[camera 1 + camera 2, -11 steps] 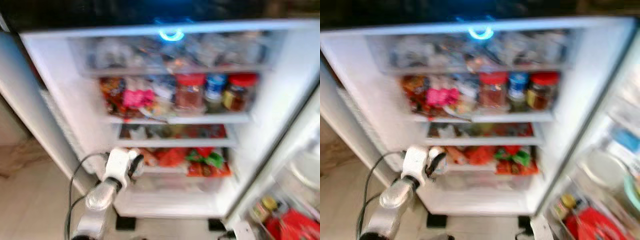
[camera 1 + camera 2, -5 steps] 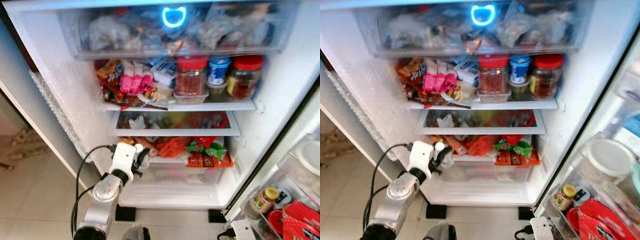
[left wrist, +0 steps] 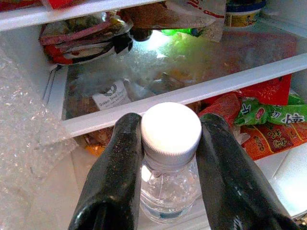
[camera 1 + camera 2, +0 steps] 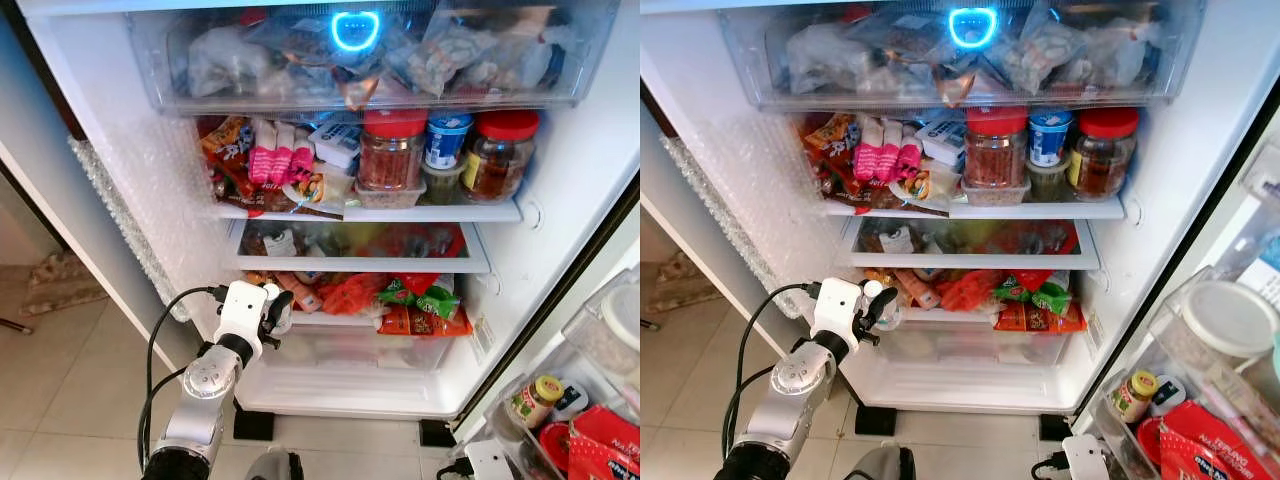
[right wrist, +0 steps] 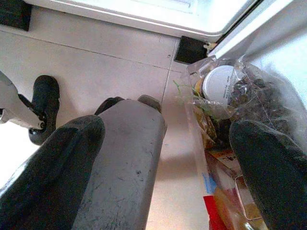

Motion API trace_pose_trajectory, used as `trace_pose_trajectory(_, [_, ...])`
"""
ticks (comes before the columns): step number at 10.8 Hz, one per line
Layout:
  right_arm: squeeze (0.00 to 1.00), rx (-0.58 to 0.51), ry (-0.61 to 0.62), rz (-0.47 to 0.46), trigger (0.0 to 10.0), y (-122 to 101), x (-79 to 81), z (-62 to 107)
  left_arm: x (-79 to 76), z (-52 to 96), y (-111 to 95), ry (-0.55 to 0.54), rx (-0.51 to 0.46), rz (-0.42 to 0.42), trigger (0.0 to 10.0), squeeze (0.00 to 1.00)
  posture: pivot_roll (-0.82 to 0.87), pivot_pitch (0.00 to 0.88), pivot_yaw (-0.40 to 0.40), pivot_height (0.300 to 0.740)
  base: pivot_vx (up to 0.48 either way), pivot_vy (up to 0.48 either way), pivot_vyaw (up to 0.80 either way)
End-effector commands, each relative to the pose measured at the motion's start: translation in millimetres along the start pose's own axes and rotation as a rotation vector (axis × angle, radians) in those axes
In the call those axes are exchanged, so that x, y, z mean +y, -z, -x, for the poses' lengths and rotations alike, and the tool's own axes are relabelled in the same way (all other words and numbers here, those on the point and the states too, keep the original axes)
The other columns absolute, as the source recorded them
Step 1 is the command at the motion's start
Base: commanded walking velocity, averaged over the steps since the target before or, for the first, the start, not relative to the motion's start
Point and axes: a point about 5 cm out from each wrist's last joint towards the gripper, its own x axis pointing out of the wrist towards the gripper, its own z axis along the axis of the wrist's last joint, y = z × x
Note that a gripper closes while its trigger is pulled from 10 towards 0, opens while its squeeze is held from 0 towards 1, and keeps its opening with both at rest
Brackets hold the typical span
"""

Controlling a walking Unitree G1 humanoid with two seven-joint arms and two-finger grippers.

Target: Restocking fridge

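My left gripper [image 4: 270,312] is shut on a small clear water bottle [image 3: 170,132] with a white cap, its black fingers [image 3: 115,167] clamped on the neck just under the cap. It holds the bottle upright at the left end of the open fridge's lower shelf [image 4: 330,320], beside red and green snack packets [image 4: 415,305]. Down by my body, my right gripper [image 5: 168,158] is open, fingers wide apart over the tiled floor.
The fridge shelves are crowded: jars with red lids [image 4: 388,150], pink packets [image 4: 275,152] and a full top drawer [image 4: 380,60]. A clear crisper drawer [image 4: 370,350] sits below. On the right, the open door [image 4: 560,400] holds jars. Bubble wrap [image 4: 130,220] lines the left wall.
The picture has sharpened and shifted as the camera moved. My left gripper stays at the left end of the lower shelf, still holding the bottle.
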Motion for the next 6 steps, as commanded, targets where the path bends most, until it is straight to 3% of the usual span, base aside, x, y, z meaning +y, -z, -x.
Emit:
trace_pose_trajectory(1, [0.00,0.060,-0.007,-0.014,10.0,17.0,4.8,2.0,3.6,-1.1,0.1,-0.018,0.000,0.008,10.0,0.00,-0.01,0.049,0.056,0.638,0.000,0.000,0.00])
trace_pose_trajectory(3, [0.00,0.056,-0.005,-0.021,10.0,16.7,5.0,1.9,5.1,-2.9,-1.6,-0.027,-0.006,0.010,10.0,0.00,0.00,0.049,0.056,0.638,0.000,0.000,0.00])
trace_pose_trajectory(6, [0.00,0.049,-0.008,-0.029,10.0,16.2,5.2,1.9,5.0,-5.1,-4.4,-0.031,-0.016,0.007,10.0,0.00,0.00,0.048,0.055,0.638,0.271,0.000,0.00])
